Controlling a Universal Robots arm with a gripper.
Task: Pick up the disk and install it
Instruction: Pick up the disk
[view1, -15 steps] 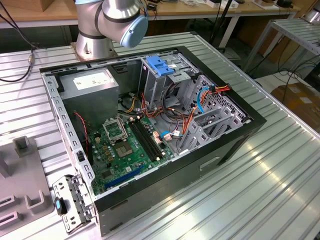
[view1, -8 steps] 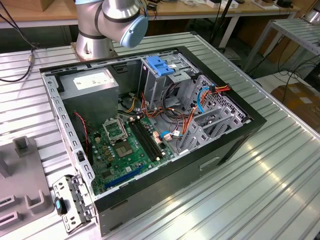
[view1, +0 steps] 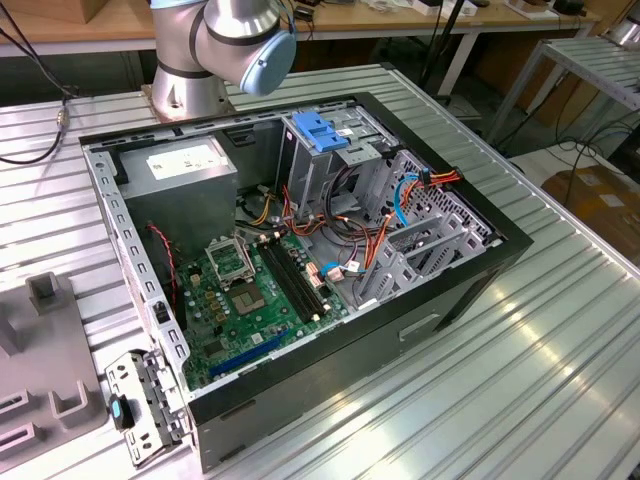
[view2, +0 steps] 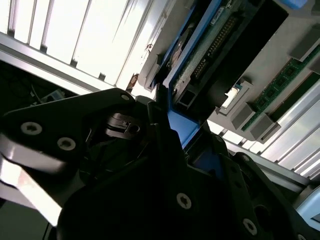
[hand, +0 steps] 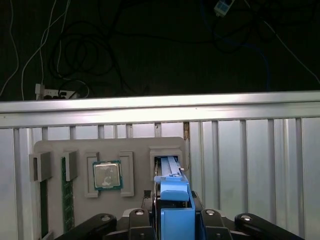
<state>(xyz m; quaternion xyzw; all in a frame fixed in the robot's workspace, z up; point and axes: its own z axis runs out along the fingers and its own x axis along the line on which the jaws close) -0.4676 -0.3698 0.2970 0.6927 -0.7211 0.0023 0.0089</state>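
In the first wrist view the disk (hand: 167, 167) stands on edge in a slot of a grey holder tray (hand: 55, 147), with its bright blue rails and end tab toward the camera. My gripper (hand: 175, 212) has its black fingers (hand: 139, 220) on either side of the blue tab, shut on it. In the second wrist view the disk (view2: 207, 47) shows its dark body, green circuit board and blue rail, and the gripper (view2: 175, 125) clamps the blue end.
The holder tray also carries a processor chip (hand: 106, 175) and memory sticks (hand: 67, 200). Past it runs the ribbed metal table's edge rail (hand: 160, 107). The open computer case (view1: 470, 290) holds a motherboard (view1: 245, 300), cables and a drive cage under a pale-blue latch plate (view1: 320, 130). The arm's base (view1: 215, 50) stands behind it.
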